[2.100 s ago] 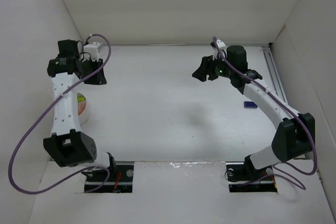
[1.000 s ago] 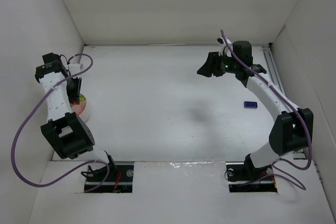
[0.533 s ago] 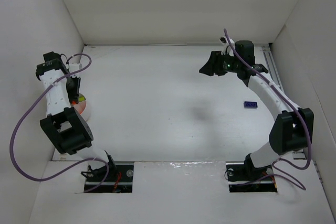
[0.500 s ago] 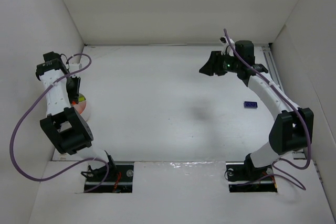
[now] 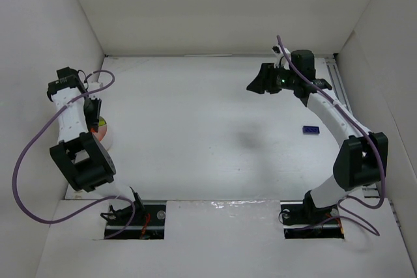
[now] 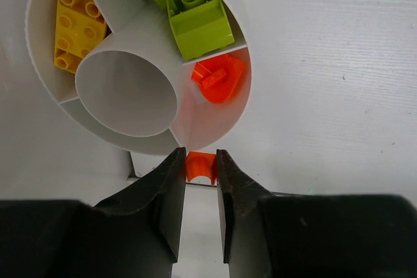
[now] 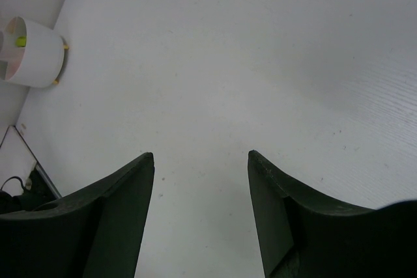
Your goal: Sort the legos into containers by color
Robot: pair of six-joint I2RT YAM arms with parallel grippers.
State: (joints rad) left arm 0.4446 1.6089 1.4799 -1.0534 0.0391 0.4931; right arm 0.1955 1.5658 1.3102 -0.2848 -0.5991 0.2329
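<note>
A round white container with walled compartments fills the left wrist view. Yellow legos, green legos and orange legos each lie in their own compartment. My left gripper hangs over the container's orange compartment, shut on a small orange lego. In the top view this gripper is over the container by the left wall. A blue lego lies alone on the floor at the right. My right gripper is raised at the back right, open and holding nothing.
White walls close in the floor on the left, back and right. A metal rail runs along the right wall. From the right wrist the container shows small and far to the left, beyond the right gripper.
My left arm has swung from the back left toward the left wall and brought its gripper over the container. The right gripper drifted slightly right and up, then held still.
</note>
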